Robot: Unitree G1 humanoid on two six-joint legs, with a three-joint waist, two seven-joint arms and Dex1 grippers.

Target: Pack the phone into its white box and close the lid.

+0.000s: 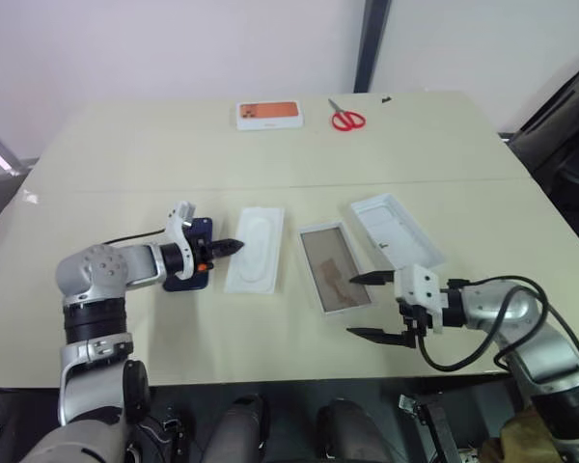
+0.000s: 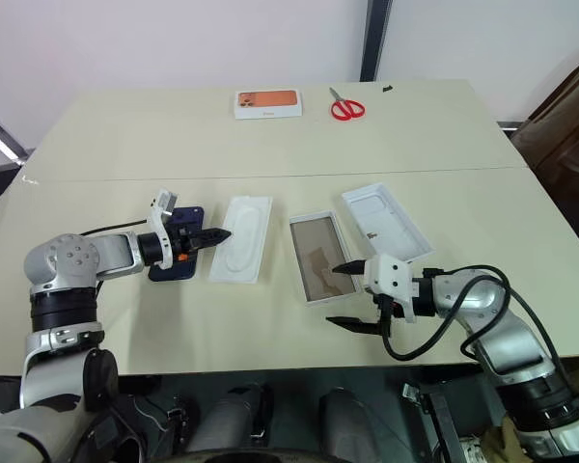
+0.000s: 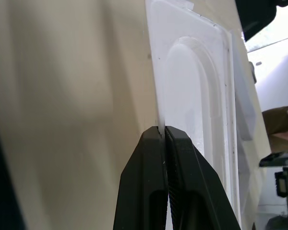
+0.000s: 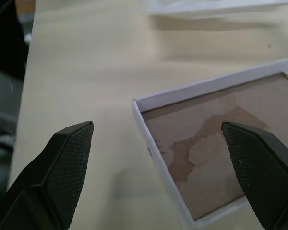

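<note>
Head views – table: the phone [image 2: 179,253] lies dark and flat toward the table's left side, partly under the left wrist; just right of it sits the insert [image 2: 241,238], then the box [image 2: 318,254] near the middle of the front half, and the lid [image 2: 386,222] beyond the box's right side, inside up. An orange-printed box [image 2: 267,102] and scissors [image 2: 345,107] rest by the far edge, well apart from all this.
Head views – left gripper [image 2: 215,235]: fingers pressed together, tip at the insert's left rim, above the phone rather than on it.
Head views – right gripper [image 2: 352,294]: fingers spread wide with nothing between them, hovering at the box's near right corner.
Left wrist view: the closed fingers [image 3: 182,182] meet at the thin white edge of the insert [image 3: 197,91] – they look pinched on that rim, though how firmly I cannot tell.
Right wrist view: wide-apart fingers [image 4: 62,158] frame the near corner of the box [image 4: 216,143]; its brown floor is bare.
Step in hand: by my reading, bringing the insert to the box – the phone is not yet in the box and the lid is off.
Next move: set the insert into the box, then grip the phone by its long edges; the right gripper seems placed to steady the box.
</note>
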